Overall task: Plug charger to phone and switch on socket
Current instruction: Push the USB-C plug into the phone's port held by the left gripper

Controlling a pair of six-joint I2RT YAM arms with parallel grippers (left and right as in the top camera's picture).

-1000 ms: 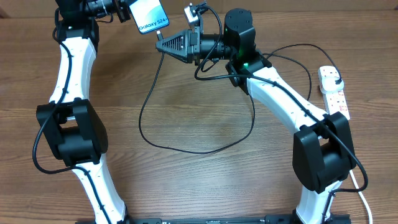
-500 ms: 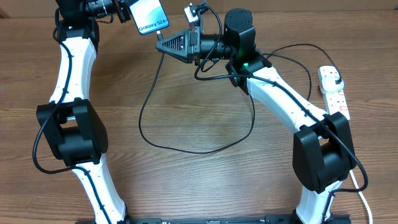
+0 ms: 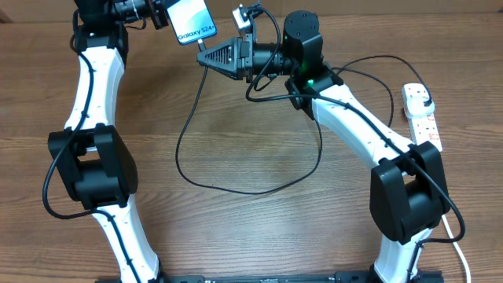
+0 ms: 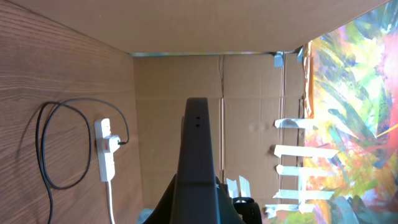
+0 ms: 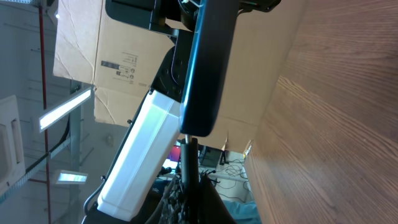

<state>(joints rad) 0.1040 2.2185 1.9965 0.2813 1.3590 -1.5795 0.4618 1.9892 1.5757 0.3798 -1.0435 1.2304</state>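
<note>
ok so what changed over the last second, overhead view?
The left gripper, shut on the phone, shifted slightly toward the right gripper, its arm with it. Nothing grabbed or released. The right gripper, the charger it holds and the socket stayed put.

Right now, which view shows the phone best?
Overhead: the phone faces that camera, lit blue screen and dark text visible. The left wrist view shows it only edge-on, a dark slab. The right wrist view also shows its edge, with the charger tip at its end.
</note>
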